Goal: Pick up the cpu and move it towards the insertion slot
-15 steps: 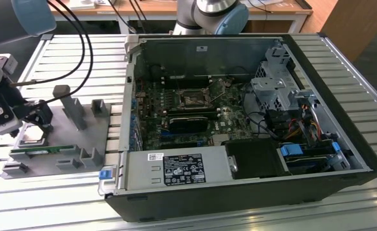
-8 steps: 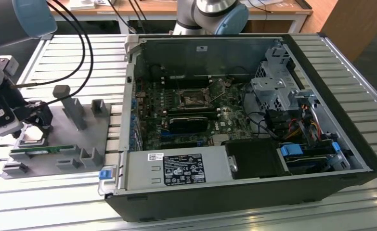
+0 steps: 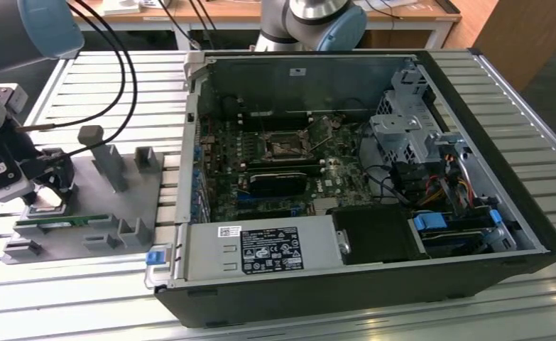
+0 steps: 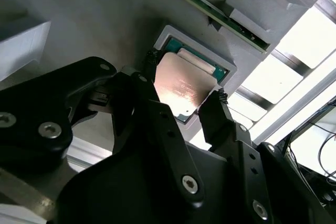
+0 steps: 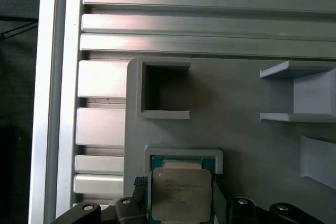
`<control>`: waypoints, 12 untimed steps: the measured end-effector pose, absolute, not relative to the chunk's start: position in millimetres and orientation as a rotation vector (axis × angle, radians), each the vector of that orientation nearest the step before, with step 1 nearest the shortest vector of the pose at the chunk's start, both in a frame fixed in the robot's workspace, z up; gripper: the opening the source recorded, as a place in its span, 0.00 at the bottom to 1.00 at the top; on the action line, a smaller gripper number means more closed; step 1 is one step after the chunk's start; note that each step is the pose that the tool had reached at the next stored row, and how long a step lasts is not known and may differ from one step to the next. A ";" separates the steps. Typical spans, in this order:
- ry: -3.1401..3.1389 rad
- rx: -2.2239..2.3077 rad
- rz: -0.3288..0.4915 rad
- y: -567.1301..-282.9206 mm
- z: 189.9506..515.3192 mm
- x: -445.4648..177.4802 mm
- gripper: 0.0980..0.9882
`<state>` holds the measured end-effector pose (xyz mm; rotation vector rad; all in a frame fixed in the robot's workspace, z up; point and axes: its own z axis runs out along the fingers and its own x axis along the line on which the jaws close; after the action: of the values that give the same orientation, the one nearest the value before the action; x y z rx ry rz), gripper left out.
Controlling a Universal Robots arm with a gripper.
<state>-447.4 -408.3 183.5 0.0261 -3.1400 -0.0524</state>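
Cpu (image 5: 181,195) sits at its square pocket in the grey fixture (image 5: 252,145), silver top up, with a thin green rim showing along one edge. I have the hand (image 4: 185,80) down over it, with its black fingers (image 4: 220,119) open around two opposite sides of the chip. From both wrist views I read the hand as not yet clamped on the cpu, though I can't tell whether the chip rests on the pocket floor or is raised off it.

A long green memory stick (image 3: 62,222) lies just beside the pocket on the same fixture. In the exterior view the fixture rests on the slatted tabletop (image 3: 98,71) at the exterior view's left, just beside the open computer case (image 3: 353,295).

The insertion slot (image 3: 285,145), a black square in a silvery frame, lies on the green board (image 3: 349,177) inside that case, well apart from the hand. Black cables (image 3: 132,78) run above the tabletop behind the fixture.
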 end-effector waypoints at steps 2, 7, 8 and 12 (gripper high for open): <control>-3.140 0.026 -0.053 -408.2 183.1 -447.8 0.56; -3.140 0.026 -0.057 -408.1 182.5 -448.4 0.55; -3.140 0.026 -0.058 -408.0 182.5 -448.4 0.55; -3.140 0.026 -0.065 -408.0 182.4 -448.4 0.50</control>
<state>-448.4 -408.0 182.4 0.0257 -3.1397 -0.0650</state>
